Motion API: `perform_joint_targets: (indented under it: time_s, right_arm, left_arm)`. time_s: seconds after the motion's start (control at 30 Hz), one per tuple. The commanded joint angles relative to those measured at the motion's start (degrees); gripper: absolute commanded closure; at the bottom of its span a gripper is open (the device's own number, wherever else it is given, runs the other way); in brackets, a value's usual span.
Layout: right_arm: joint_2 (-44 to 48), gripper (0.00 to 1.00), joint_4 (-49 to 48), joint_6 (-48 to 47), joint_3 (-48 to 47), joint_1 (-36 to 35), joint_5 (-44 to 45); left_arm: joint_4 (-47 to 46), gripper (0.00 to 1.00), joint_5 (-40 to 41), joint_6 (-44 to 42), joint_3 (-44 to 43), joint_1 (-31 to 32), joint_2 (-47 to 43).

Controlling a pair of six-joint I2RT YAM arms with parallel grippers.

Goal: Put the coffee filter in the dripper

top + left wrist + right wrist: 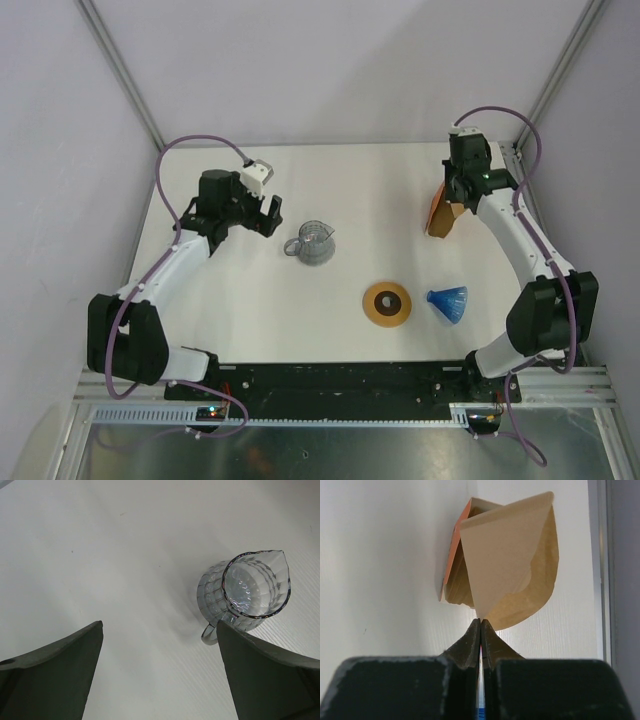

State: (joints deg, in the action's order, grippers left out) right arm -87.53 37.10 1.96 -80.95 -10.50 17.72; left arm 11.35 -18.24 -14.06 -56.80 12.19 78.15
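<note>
Right gripper [481,625] sits dead centre at the bottom, its two black fingers pressed tight together. Pinched at their very tips is the pointed corner of the thin tan-brown paper coffee filter [505,560], which fans open upward. Just behind it to the left is the thick orange-brown stack of paper filters [454,575], overlapped by it. White table [385,555] lies beneath, with a grey metal rail [620,570] down the right edge.

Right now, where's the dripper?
Top view: the dripper lies on its side at the near right of the table, just right of the flat brown ring and not touching it.
</note>
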Motion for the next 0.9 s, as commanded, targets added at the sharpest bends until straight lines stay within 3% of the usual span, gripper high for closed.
perform_joint_targets:
  time_s: [0.0,0.87]
  right_arm:
    - [-1.3,1.00,1.7,1.0,-4.0,-0.8,3.9]
    - [-3.8,1.00,1.6,1.8,-3.5,-0.7,0.8]
  left_arm:
    - [-0.4,0.00,0.0,-1.1,-1.1,-0.4,-0.4]
    - [-0.4,0.00,0.2,-1.6,-0.4,-0.4,-0.5]
